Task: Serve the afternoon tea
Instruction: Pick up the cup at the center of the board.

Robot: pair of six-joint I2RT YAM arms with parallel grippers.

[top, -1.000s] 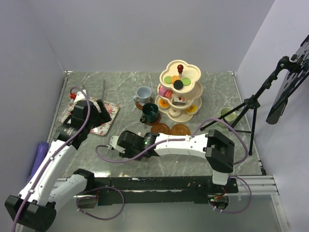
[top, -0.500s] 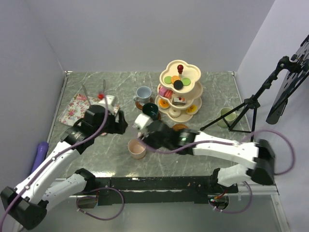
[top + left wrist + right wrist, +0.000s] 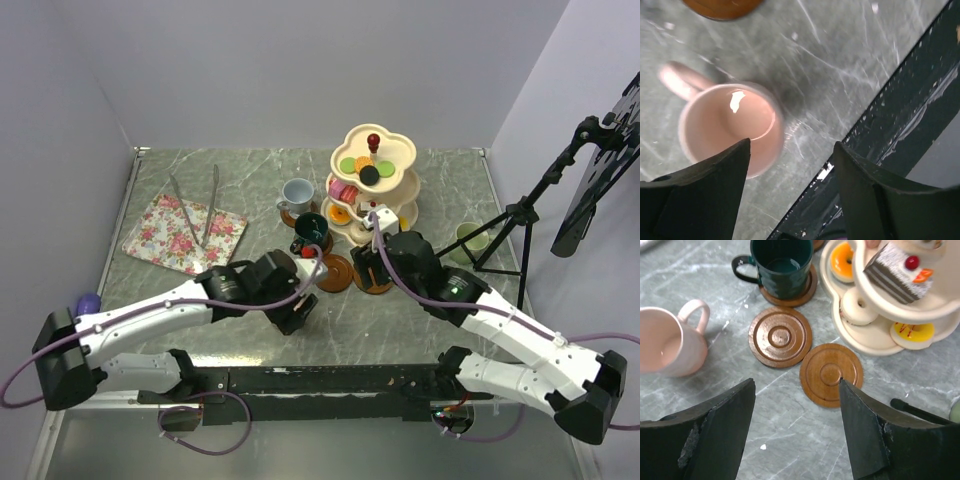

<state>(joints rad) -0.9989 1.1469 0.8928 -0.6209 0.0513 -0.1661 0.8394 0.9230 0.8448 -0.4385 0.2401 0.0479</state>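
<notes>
The pink mug point(image 3: 730, 131) stands upright and empty near the table's front edge. My left gripper point(image 3: 791, 145) hovers open above it, one finger over its near rim. In the top view the left gripper point(image 3: 295, 305) hides the mug. My right gripper point(image 3: 797, 382) is open and empty above two bare brown saucers point(image 3: 780, 336) point(image 3: 831, 373). The dark green mug point(image 3: 782, 267) sits on its own saucer. The cream three-tier stand point(image 3: 372, 190) holds small cakes point(image 3: 897, 272). A grey-blue mug point(image 3: 297, 195) and a light green mug point(image 3: 467, 238) stand farther off.
A floral tray point(image 3: 185, 232) with thin metal tongs point(image 3: 195, 205) lies at the back left. A black tripod point(image 3: 510, 230) stands at the right, one leg near the light green mug. The black front rail point(image 3: 900, 115) runs close beside the pink mug.
The right gripper let go of the pink mug at the front centre and drew back right over the saucers. The left arm swung from the floral tray to above the pink mug.
</notes>
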